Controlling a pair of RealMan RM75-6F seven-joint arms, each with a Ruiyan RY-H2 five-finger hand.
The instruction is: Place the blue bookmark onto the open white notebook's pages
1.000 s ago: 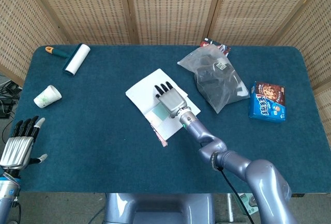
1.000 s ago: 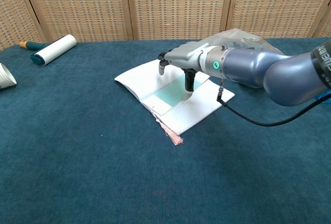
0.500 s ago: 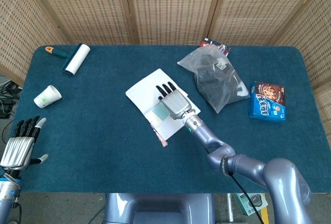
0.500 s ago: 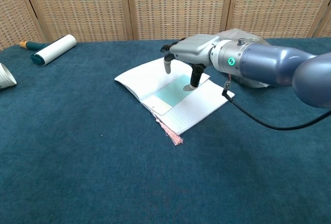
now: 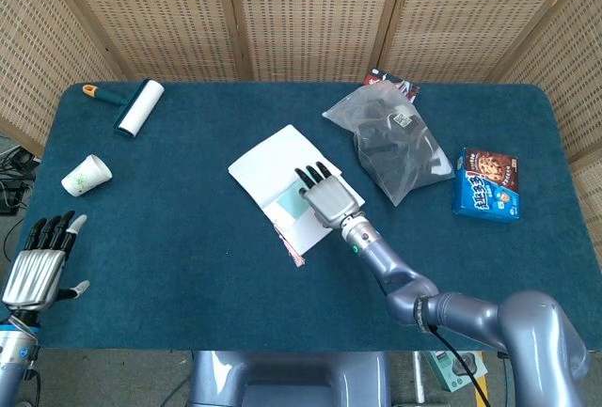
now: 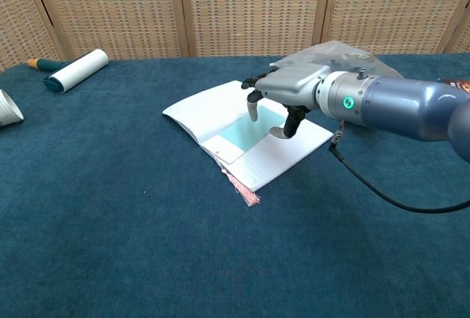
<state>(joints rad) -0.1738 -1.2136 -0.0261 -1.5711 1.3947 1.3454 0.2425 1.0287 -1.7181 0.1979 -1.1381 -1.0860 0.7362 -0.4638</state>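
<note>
Pale blue flat paper bookmark (image 6: 246, 132) lies on open white lined notebook (image 6: 213, 115), under spread, empty fingers (image 6: 253, 106) of right hand (image 5: 331, 199); left hand (image 5: 36, 261) fingers apart, holding nothing

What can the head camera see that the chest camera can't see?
Only the head view shows the left hand, open at the table's near left corner, the whole blue cookie box, and the paper cup in full. Only the chest view shows, from the side, the right hand low over the page, holding nothing. Both show the white notebook, the blue bookmark lying on it, the lint roller and the plastic bag.
</note>
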